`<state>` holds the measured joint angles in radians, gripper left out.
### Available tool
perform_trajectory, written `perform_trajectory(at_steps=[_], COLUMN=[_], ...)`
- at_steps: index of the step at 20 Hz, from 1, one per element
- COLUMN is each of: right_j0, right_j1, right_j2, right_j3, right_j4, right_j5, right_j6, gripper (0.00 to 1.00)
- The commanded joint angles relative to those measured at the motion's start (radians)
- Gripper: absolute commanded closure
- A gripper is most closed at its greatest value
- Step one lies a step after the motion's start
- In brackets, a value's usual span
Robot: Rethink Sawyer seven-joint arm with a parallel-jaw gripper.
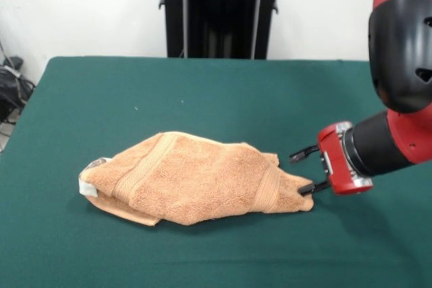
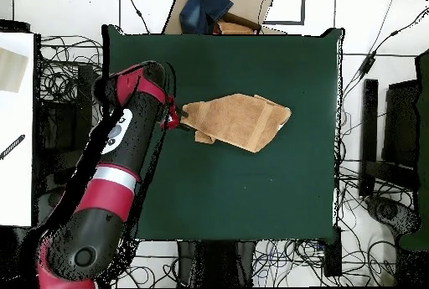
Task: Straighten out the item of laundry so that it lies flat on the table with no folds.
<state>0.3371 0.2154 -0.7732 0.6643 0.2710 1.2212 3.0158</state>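
Orange towel (image 1: 196, 180) folded, tool (image 1: 305, 170) seemingly at edge

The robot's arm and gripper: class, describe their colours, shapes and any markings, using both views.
The arm has rounded, bulky segments in glossy red and black. In the overhead view a white band rings the arm and a pale patch marks the link above it. The gripper has a boxy red body with a silver face and thin black fingers.
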Motion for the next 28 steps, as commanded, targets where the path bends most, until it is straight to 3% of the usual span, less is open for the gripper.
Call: perform_trajectory(at_steps=[1,12,28], right_j0=[0.016,0.017,-0.018], right_j1=[0.018,0.051,0.210], right_j2=[0.110,0.062,0.008], right_j3=[0.085,-0.089,-0.184], right_j4=[0.019,0.085,0.051], right_j5=[-0.139,0.075,-0.052], right_j6=[0.195,0.274,0.299], gripper=[0.00,0.00,0.00])
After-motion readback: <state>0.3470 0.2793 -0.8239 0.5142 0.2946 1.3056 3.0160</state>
